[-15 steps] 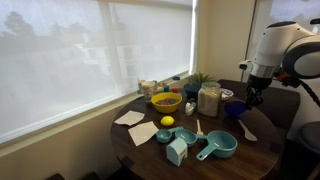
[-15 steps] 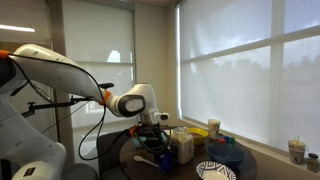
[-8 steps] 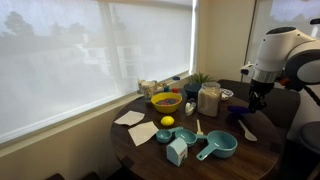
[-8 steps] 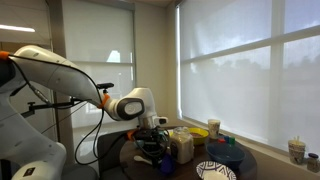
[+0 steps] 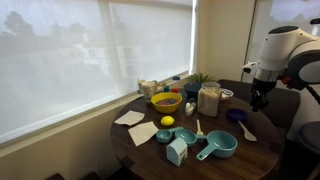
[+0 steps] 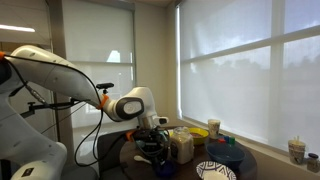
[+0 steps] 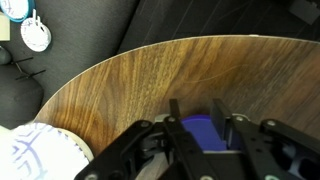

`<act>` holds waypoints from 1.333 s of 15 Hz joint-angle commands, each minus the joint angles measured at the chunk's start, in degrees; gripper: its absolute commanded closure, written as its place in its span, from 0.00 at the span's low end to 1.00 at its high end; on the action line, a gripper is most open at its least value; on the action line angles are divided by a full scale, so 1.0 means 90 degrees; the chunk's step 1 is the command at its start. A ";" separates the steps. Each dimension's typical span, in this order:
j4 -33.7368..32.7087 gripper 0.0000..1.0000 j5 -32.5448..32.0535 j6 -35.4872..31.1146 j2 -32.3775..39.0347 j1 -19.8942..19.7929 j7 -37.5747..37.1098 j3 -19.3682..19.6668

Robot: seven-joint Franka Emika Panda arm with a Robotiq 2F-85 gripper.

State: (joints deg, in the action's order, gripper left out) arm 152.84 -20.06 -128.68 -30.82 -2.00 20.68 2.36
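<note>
My gripper (image 7: 197, 112) hangs over the wooden round table (image 7: 150, 80) near its edge. Its two fingers are apart, and a blue bowl (image 7: 200, 135) shows between and below them; I cannot tell whether they touch it. In an exterior view the gripper (image 5: 258, 100) is just above and beside the blue bowl (image 5: 238, 116) at the table's side. In an exterior view the gripper (image 6: 152, 138) is low over the table and the bowl shows just below it.
On the table stand a yellow bowl (image 5: 166, 101), a lemon (image 5: 167, 121), teal measuring cups (image 5: 218, 146), a pale blue carton (image 5: 177, 151), a jar (image 5: 209, 100), a white spoon (image 5: 247, 130) and napkins (image 5: 130, 118). A patterned plate (image 7: 30, 155) lies near the gripper. Window blinds are behind.
The arm has shifted slightly sideways along the table's edge by the blue bowl. The bowl now lies flat on the table; the other things have not moved.
</note>
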 commanded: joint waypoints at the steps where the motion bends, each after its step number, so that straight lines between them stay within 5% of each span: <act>1: 0.0068 0.30 0.0199 -0.0157 -0.0344 -0.0008 -0.0511 0.0076; 3: 0.0065 0.16 0.0380 -0.0355 -0.0499 -0.0009 -0.0914 0.0107; 4: -0.0023 0.34 0.0151 -0.0153 -0.0241 -0.0002 -0.0652 0.0069; 7: -0.0023 0.16 0.0256 -0.0220 -0.0394 -0.0016 -0.0830 0.0079; 11: -0.0022 0.16 0.0293 -0.0220 -0.0411 -0.0016 -0.0846 0.0083; 12: 0.0019 0.04 0.0427 -0.0347 -0.0380 0.0005 -0.1077 0.0054; 14: 0.0049 0.00 0.0778 -0.0424 -0.0320 0.0062 -0.1772 -0.0106; 20: -0.0076 0.00 0.1411 -0.0879 0.0140 -0.0036 -0.4101 -0.0902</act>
State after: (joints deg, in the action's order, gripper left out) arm 152.89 -10.04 -133.60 -32.53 -1.30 -7.55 -2.63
